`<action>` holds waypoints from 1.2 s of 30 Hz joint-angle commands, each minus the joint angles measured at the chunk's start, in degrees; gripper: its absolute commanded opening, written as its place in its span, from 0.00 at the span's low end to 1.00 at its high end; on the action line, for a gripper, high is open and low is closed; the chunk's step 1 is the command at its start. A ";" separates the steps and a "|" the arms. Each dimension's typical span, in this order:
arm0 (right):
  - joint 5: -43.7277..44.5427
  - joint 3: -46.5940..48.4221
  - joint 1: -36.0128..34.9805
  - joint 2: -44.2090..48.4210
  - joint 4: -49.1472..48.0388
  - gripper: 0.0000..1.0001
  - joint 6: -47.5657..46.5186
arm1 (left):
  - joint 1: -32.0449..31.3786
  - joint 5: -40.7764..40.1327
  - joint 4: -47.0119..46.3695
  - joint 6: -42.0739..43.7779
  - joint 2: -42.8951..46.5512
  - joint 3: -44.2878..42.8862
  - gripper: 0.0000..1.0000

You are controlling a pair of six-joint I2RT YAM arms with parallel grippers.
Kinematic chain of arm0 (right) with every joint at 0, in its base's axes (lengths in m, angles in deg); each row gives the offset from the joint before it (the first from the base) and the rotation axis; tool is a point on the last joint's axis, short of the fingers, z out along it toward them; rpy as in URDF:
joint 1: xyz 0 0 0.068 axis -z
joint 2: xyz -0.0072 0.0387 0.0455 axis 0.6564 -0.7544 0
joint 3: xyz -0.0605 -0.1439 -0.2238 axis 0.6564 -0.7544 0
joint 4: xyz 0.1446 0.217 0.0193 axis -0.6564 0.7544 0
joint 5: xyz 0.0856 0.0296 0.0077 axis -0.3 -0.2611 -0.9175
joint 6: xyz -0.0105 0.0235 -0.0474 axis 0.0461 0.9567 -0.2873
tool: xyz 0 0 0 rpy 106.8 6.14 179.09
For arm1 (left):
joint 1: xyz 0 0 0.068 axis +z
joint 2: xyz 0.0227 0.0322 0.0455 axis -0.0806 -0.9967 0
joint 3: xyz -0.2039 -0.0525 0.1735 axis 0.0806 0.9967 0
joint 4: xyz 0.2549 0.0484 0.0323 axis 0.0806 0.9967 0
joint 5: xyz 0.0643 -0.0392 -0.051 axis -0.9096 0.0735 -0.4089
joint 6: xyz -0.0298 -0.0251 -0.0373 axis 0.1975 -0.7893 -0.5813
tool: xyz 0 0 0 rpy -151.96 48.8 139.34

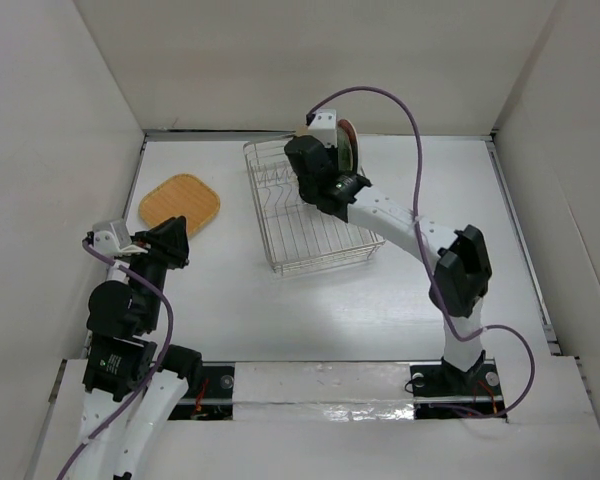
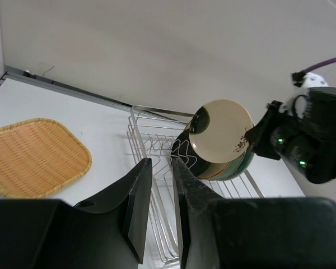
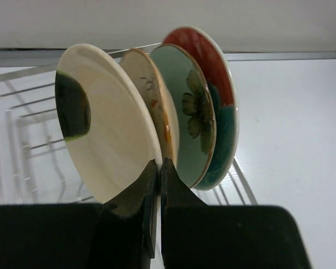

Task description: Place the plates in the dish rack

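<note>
The silver wire dish rack stands mid-table. At its far end, plates stand on edge. In the right wrist view they read, from right to left, red, teal with a flower, cream floral and pale yellow with a black mark. My right gripper is shut on the pale yellow plate's rim. A dark rounded shape, perhaps a black plate, shows low in the rack. The orange rounded-square wicker tray lies flat on the table at the left. My left gripper hovers beside it, slightly open and holding nothing.
White walls enclose the table on three sides. The right arm stretches diagonally from its base to the rack's far end, with a purple cable looping above. The rack's near slots hold nothing.
</note>
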 commanded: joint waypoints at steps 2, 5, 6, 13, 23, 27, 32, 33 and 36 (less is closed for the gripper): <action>8.66 8.90 0.57 -4.91 4.91 0.00 -6.32 | -0.71 0.64 -2.65 0.41 0.48 0.42 0.19; 9.72 12.33 0.57 -8.43 4.99 0.00 -8.52 | -0.71 0.81 -2.65 0.41 0.39 0.33 0.20; 10.33 13.31 0.57 -9.30 5.52 0.00 -8.79 | -0.71 0.82 -2.74 0.41 0.39 0.33 0.20; 10.69 17.80 1.10 -14.05 6.58 0.00 -11.07 | -0.71 0.81 -2.65 0.50 0.13 0.24 0.20; 7.27 20.26 1.10 -19.59 7.11 0.00 -10.46 | -0.71 0.55 -2.65 0.50 0.04 0.33 0.20; 5.95 20.79 0.57 -21.53 6.76 0.00 -10.11 | -0.71 0.46 -2.65 0.50 -0.22 0.33 0.20; 3.40 20.79 0.57 -23.28 6.50 0.00 -8.97 | -0.71 0.29 -2.65 0.59 -0.66 0.33 0.20; 3.31 20.62 0.57 -23.64 6.41 0.00 -8.62 | -0.71 0.29 -2.74 0.67 -0.66 0.33 0.20; 2.25 19.83 0.05 -23.90 5.62 0.00 -8.09 | -0.71 -0.15 -2.74 0.59 -1.19 0.42 0.20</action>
